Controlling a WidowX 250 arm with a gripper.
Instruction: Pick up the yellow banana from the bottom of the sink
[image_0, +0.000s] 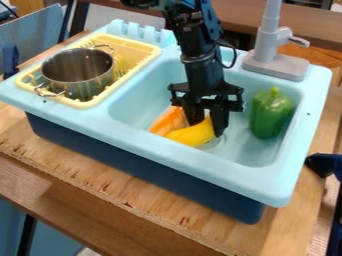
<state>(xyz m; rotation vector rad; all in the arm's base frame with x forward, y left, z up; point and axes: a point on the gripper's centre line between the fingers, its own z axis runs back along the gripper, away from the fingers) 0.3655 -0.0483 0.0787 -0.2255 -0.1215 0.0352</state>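
**Mind the carrot-like piece (170, 120) when gripping the banana (190, 135)**

The arm (197, 62) comes in from the top of the view, and its pincer (207, 128) hangs down into the basin of the light-blue sink (167, 152), at the right-hand end of the yellow banana. Whether the pincer is clamped on the banana or merely set about it, I cannot tell. The banana lies low in the basin near its front wall, with the orange carrot-like piece just behind and beside it.

A sound grip here calls for even pressure from both sides across the banana's narrow width. Held so near one end, it could tip or swivel, so a hold nearer the middle would balance better. The orange piece sits close enough to be nudged or pinched along with it; the front wall also leaves little room for sideways shifts.

The green pepper (270, 112) stands well apart at the right, below the grey faucet (269, 27). A metal pot (88, 88) sits on the yellow rack (154, 51) at the left. The sink rests on a wooden tabletop (133, 192).
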